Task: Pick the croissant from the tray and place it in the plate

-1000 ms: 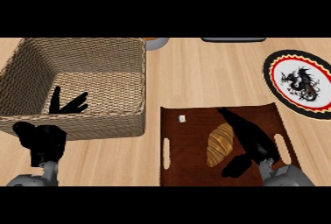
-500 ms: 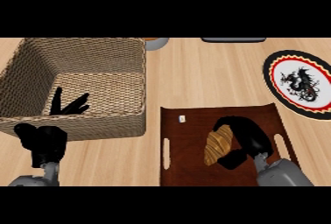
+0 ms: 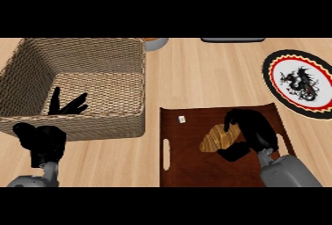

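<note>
Left hand: the left hand point(image 3: 42, 141) shows at the lower left, on the bare counter point(image 3: 194, 74) just in front of the basket; its fingers are spread out inside the basket with nothing between them.
Right hand: the right hand point(image 3: 254, 132) comes in from the lower right over the tray, its fingers bent over the top of the croissant and its thumb below it, closing round the pastry.
Tray: the dark brown tray point(image 3: 188, 167) lies at the lower centre, a slot handle showing along its left edge. It holds the croissant and a small pale square point(image 3: 182, 118) near its far left corner.
Croissant: the golden croissant point(image 3: 217, 138) is in the tray, lying slantwise near the middle, partly hidden by the right hand.
Basket: the woven basket point(image 3: 123, 121) stands left of the tray, its near right corner just beside the tray's far left corner. Inside, at the left, show the fingers of the left hand.
Plate: the round plate point(image 3: 279, 70), with a black and red rim and a dark figure on its white centre, sits at the far right, well apart from the croissant and holding no food.
</note>
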### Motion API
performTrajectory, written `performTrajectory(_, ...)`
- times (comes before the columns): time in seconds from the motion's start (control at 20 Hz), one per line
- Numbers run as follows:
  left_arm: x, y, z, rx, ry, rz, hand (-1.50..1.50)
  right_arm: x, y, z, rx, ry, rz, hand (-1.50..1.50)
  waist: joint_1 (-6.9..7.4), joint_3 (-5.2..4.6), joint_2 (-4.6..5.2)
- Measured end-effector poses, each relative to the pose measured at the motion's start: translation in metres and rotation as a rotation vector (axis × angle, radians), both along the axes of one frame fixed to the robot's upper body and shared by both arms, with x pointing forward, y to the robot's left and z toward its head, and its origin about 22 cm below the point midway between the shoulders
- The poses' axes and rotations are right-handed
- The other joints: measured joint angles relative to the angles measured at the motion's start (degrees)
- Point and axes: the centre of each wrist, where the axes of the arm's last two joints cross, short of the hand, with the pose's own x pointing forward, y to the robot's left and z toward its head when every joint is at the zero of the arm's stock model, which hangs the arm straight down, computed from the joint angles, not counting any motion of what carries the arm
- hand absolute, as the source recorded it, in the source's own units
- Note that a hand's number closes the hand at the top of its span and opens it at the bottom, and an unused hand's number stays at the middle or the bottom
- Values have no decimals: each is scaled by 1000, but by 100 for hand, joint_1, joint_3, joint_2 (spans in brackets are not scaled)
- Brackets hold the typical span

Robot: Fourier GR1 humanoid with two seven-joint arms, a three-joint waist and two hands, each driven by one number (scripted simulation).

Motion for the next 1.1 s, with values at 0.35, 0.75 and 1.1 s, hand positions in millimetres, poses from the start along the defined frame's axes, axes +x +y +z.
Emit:
performTrajectory(0.35,3,-9,2,-12,-12,-38,0,65,-35,33,-56,-136,-153,150,175,3,92)
performTrajectory(0.75,0,-6,1,-11,-4,-34,0,98,-64,82,-39,-406,-265,150,98,5,58)
performTrajectory(1.1,-1,-3,-1,-13,-4,-28,0,109,-94,110,-41,-559,-445,150,51,7,44)
